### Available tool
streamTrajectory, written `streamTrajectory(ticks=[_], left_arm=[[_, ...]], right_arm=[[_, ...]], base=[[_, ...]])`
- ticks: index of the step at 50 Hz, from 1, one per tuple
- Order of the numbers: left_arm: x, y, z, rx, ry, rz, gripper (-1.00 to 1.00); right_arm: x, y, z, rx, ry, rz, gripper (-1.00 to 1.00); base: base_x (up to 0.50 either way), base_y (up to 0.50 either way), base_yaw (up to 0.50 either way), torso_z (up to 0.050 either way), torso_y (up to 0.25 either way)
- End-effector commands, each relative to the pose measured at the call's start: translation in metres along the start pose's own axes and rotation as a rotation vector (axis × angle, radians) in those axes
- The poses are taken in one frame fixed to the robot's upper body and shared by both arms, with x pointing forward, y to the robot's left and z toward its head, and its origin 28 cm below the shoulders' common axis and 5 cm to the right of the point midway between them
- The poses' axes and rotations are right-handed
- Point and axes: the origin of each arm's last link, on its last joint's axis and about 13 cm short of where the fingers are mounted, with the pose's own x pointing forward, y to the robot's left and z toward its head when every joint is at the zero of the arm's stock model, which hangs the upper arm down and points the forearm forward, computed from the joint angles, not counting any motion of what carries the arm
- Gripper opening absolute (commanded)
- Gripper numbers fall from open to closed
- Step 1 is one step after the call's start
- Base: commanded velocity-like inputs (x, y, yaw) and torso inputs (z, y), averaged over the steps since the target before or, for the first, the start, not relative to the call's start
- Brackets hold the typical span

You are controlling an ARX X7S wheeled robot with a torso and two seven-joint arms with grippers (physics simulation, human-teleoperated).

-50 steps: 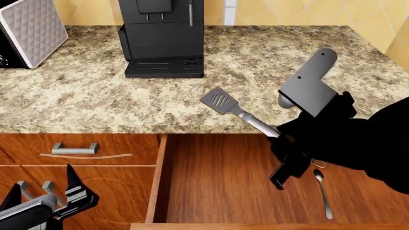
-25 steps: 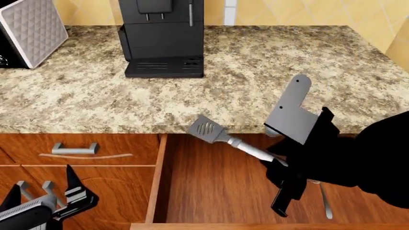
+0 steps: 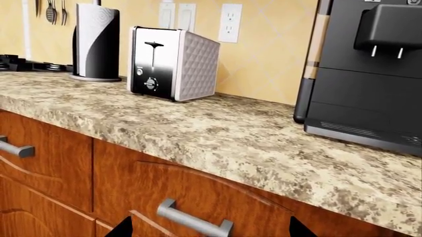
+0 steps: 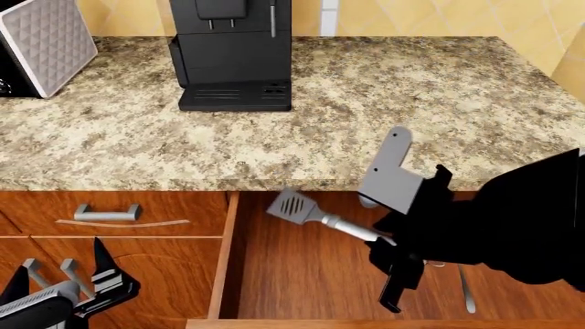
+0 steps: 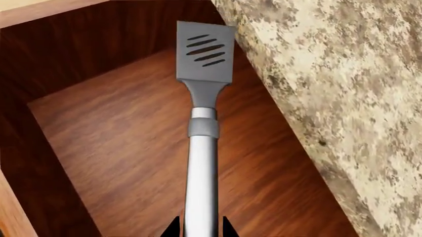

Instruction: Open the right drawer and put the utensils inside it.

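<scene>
Through the left wrist camera you see a speckled granite countertop carrying a quilted silver toaster toward 11 o'clock and a black coffee machine at 2 o'clock. Below it sits a closed reddish-brown drawer front with a grey bar handle at 6 o'clock. Only two dark fingertips of your left gripper poke in at the bottom edge, set far apart, so it reads as spread wide and empty.

From the head camera, the wide reddish-brown right drawer stands pulled out at 6 o'clock, its wood-grain floor exposed. Your right gripper clamps the handle of the dark grey slotted spatula, holding its blade over the drawer's back part, just in front of the counter edge, probably so it lands inside when released. The thin dark metallic spoon already lies on the drawer floor at 5 o'clock, but the black arm covers its bowl. The left gripper idles at 7 o'clock, beside the closed cabinet fronts.

In the right wrist camera the spatula's silver handle runs up from between the jaw tips, blade toward 12 o'clock above the drawer floor. You cannot tell how high it hangs, and the finger contact is cropped.
</scene>
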Motion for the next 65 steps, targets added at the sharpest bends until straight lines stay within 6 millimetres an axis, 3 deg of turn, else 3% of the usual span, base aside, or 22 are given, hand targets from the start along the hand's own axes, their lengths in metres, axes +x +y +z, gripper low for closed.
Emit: streamTrajectory(ticks=[1, 27, 41, 49, 65], left_arm=[[0.0, -0.001, 0.0, -0.002, 0.001, -0.002, 1.0], [-0.004, 0.003, -0.002, -0.004, 0.004, 0.011, 1.0], [-0.002, 0.002, -0.001, -0.005, 0.002, 0.004, 1.0], [-0.003, 0.003, -0.003, -0.007, 0.002, 0.005, 1.0], [-0.004, 0.005, -0.005, -0.013, 0.005, 0.008, 1.0]], right_arm=[[0.011, -0.008, -0.001, 0.006, 0.024, -0.007, -1.0], [0.038, -0.018, -0.007, 0.082, 0.089, 0.071, -1.0], [0.039, 0.005, -0.008, 0.265, 0.096, 0.017, -1.0], [0.046, 0.011, -0.003, 0.39, 0.11, -0.021, -1.0], [0.066, 0.033, -0.008, 0.474, 0.135, -0.159, -1.0]], base=[[0.0, 0.0, 0.0, 0.0, 0.0], [0.0, 0.0, 0.0, 0.0, 0.0], [0.0, 0.0, 0.0, 0.0, 0.001], [0.0, 0.0, 0.0, 0.0, 0.0], [0.0, 0.0, 0.0, 0.0, 0.001]])
